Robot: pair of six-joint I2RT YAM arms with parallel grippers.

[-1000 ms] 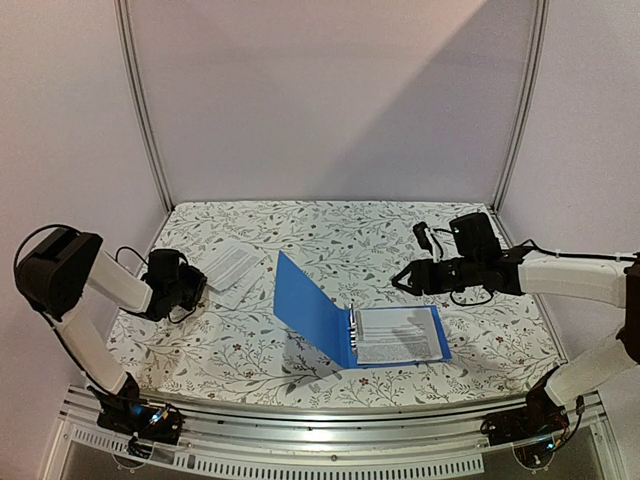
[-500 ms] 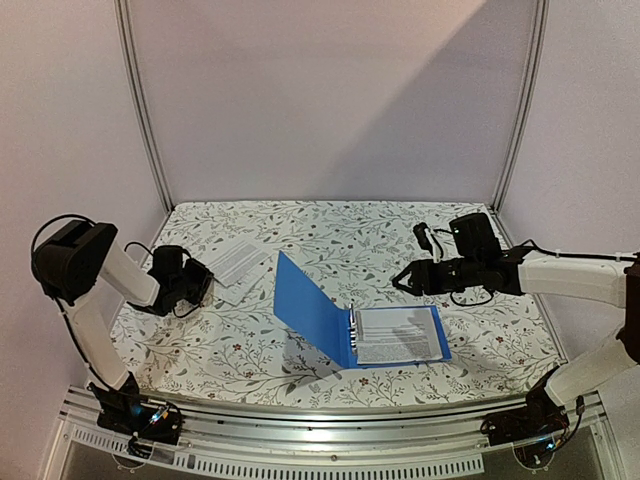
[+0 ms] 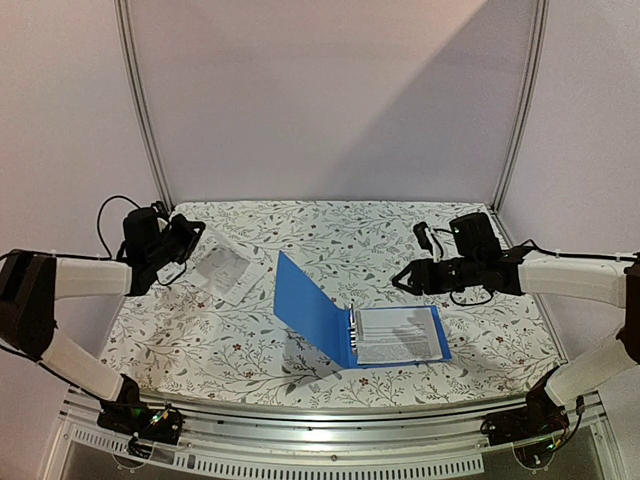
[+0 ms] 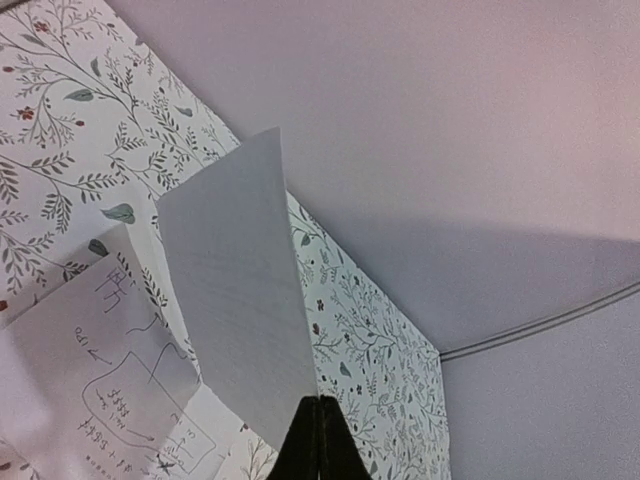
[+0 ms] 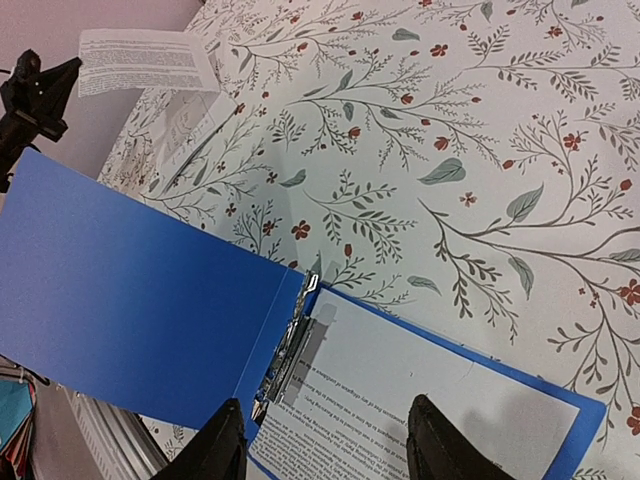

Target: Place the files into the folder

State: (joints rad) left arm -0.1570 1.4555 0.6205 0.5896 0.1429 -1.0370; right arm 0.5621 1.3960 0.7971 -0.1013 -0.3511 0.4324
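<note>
Left arm has swung up and back since a second ago. It was low by the table's left edge; now it reaches toward the far left corner. Right arm and folder have not shifted.

Left gripper (image 3: 193, 230): jaws pressed together on the lower edge of a file (image 4: 235, 300). The thin sheet stands up from the fingertips and bows slightly (the wrist view shows its pale side, with faint lines only). The right wrist view shows the same sheet carrying rows of black text, raised off the cloth just beside the gripper.

Second file (image 4: 110, 390): lies flat on the floral tablecloth (image 3: 330, 225), below the raised one. It bears a hand-drawn sketch and some writing. It sits on the left side of the table, to the left of the folder.

Folder (image 3: 310, 300): bright blue, open, near the middle front of the table. Its left cover is tilted up and its right cover lies flat on the cloth. Metal rings (image 5: 285, 360) run along the inner spine. Printed sheets (image 3: 400, 335) lie on the right cover, against the rings.

Right gripper (image 5: 330, 445): jaws apart, nothing between them. It hangs above the sheets in the folder. In the overhead view it sits just beyond the folder's right half, with no contact that I can see.
</note>
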